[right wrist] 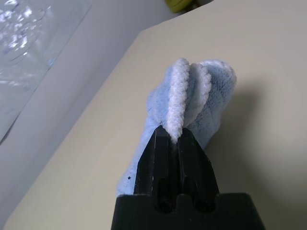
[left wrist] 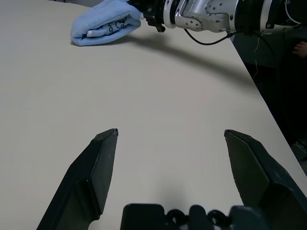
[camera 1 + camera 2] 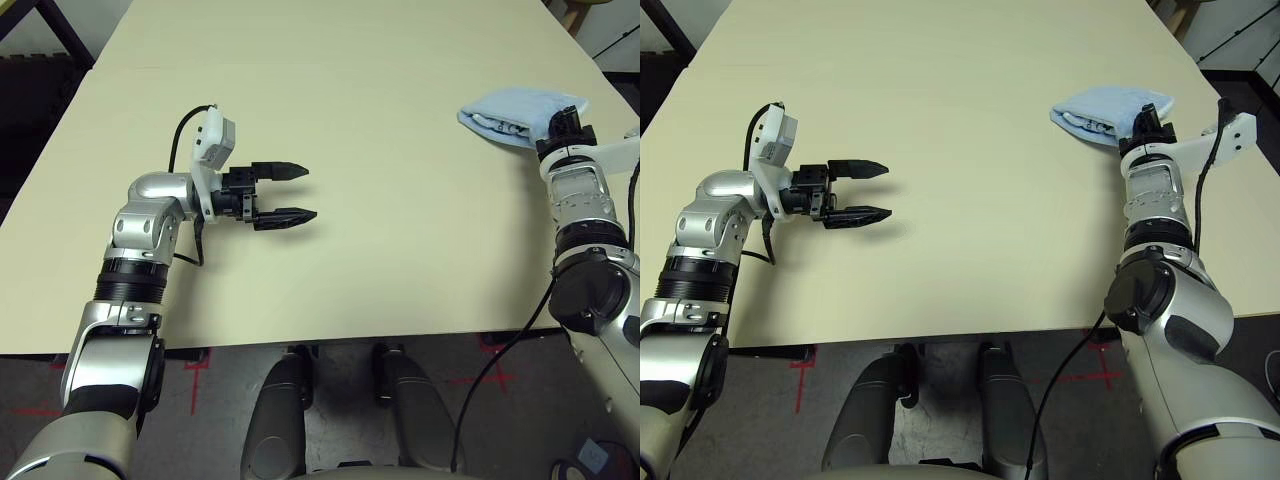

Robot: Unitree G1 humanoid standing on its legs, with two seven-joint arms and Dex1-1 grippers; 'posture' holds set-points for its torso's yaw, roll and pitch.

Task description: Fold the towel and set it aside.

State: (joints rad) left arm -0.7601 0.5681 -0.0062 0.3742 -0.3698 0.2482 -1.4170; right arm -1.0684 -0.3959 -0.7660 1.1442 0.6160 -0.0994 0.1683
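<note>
The light-blue towel lies folded into a thick bundle at the table's far right, near the right edge. My right gripper is shut on its near edge; in the right wrist view the two black fingers pinch the white-stitched folds of the towel. My left gripper hovers open over bare table at the left-centre, far from the towel, with nothing between its fingers. The left wrist view looks across the table at the towel and the right arm holding it.
The cream table stretches bare between the two arms. Its right edge runs close beside the towel, and its front edge lies just before my body. Dark floor and furniture lie beyond the left and right edges.
</note>
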